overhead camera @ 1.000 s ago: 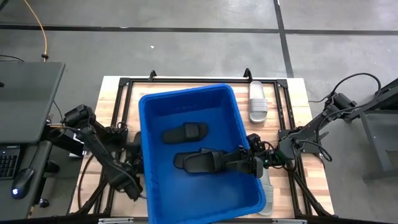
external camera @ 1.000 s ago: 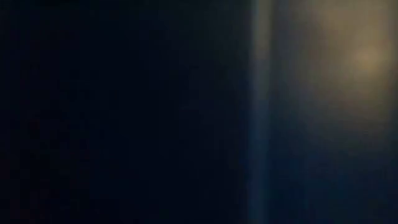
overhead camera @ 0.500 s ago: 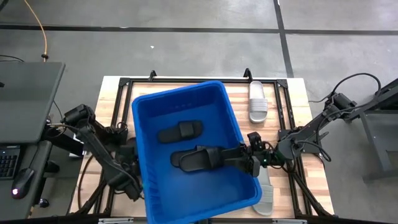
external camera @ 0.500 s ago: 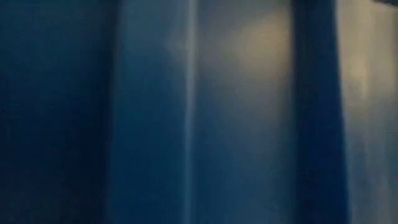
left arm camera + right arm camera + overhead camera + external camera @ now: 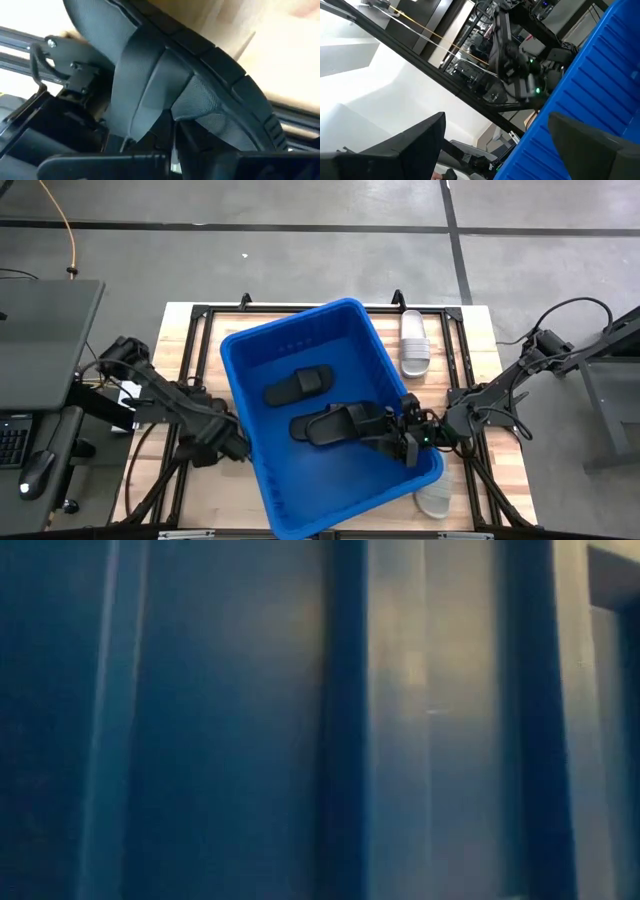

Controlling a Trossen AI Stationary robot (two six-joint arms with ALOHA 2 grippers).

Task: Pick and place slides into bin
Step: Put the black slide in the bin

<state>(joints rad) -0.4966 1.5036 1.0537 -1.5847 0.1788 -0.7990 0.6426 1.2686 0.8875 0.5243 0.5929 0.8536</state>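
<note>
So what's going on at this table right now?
A two-armed robot is putting slides into a blue bin. Three black slides already lie inside it. The right claw is open at the bin's right wall, by the nearer black slides. The left claw is shut on a black slide beside the bin's left wall. Two white slides remain on the table: one past the bin, one half hidden by its right corner.

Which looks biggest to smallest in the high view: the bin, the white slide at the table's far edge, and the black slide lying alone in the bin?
1. The bin, by far the largest.
2 and 3. The white slide and the black slide look about alike, so I would not rank them.
</note>
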